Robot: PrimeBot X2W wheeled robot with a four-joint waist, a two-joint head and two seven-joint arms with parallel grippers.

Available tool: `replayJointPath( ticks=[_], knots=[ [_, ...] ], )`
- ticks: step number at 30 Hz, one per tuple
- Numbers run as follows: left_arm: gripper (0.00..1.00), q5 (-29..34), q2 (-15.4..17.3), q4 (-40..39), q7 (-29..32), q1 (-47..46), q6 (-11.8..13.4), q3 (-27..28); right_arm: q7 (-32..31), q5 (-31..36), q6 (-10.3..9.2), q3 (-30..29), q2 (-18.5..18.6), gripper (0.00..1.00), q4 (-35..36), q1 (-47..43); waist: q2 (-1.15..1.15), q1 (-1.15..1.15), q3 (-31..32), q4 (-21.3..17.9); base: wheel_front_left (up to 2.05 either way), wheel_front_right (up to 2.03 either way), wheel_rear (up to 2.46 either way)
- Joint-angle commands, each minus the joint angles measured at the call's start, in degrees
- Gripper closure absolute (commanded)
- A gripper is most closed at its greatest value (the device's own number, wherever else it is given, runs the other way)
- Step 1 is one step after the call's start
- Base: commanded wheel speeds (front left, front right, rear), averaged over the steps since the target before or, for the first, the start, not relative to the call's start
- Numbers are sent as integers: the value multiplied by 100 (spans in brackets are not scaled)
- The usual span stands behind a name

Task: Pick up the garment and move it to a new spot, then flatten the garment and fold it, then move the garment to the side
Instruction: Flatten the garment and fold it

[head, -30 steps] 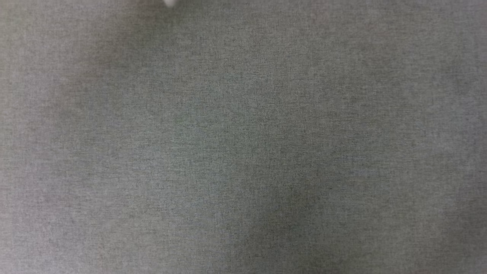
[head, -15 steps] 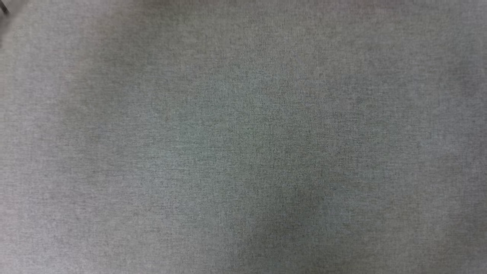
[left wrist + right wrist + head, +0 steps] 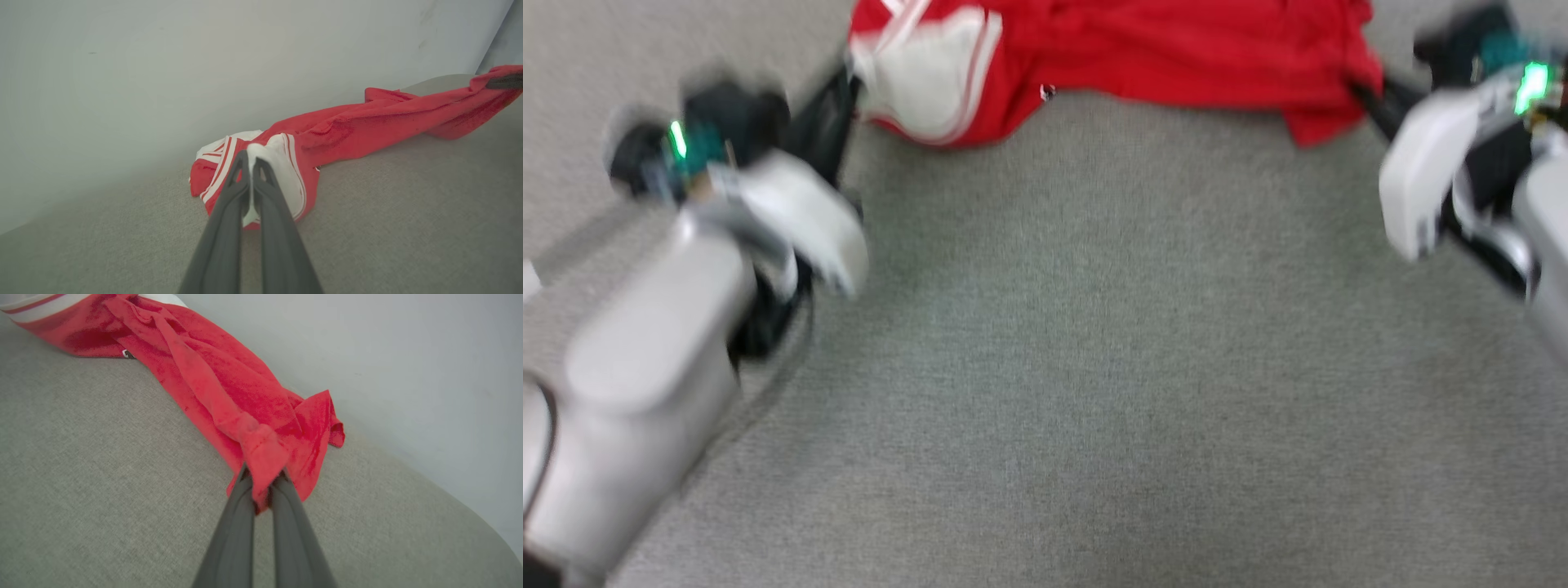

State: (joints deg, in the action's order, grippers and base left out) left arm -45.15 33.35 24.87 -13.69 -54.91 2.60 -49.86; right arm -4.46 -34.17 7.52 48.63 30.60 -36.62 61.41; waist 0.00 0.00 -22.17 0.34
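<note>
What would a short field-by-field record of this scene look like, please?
garment: red T-shirt, bunched lengthwise, strung between both hands
left hand: shut on the white sleeve
right hand: shut on a red edge at the opposite end
surface: grey fabric
backdrop: pale wall
stage: gripped at both ends, not yet flattened or folded

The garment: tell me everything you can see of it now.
The garment is a bright red soft-cloth T-shirt with white sleeves and striped trim. It lies bunched into a long rumpled band on the grey fabric surface, beside a pale wall. The left gripper is shut on a white sleeve; the right gripper is shut on a red corner.
</note>
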Motion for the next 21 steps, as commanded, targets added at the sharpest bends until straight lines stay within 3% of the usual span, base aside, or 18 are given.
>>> replayJointPath(
  ticks=[1,11,21],
  knots=[
    [100,-23,58,-146,-26,234,94,-29,40,-73,-7,58,87,100,33,-228,0,0,314,25,0,0,0],
    [100,-547,1007,-2037,188,2938,1188,-368,236,-396,-7,315,774,100,658,-2183,0,0,1257,-92,0,0,0],
    [100,-1193,1468,-3048,273,4726,1923,-645,159,-545,-7,-449,1250,100,1413,-4410,0,0,1880,-14,0,0,0]
  ],
)
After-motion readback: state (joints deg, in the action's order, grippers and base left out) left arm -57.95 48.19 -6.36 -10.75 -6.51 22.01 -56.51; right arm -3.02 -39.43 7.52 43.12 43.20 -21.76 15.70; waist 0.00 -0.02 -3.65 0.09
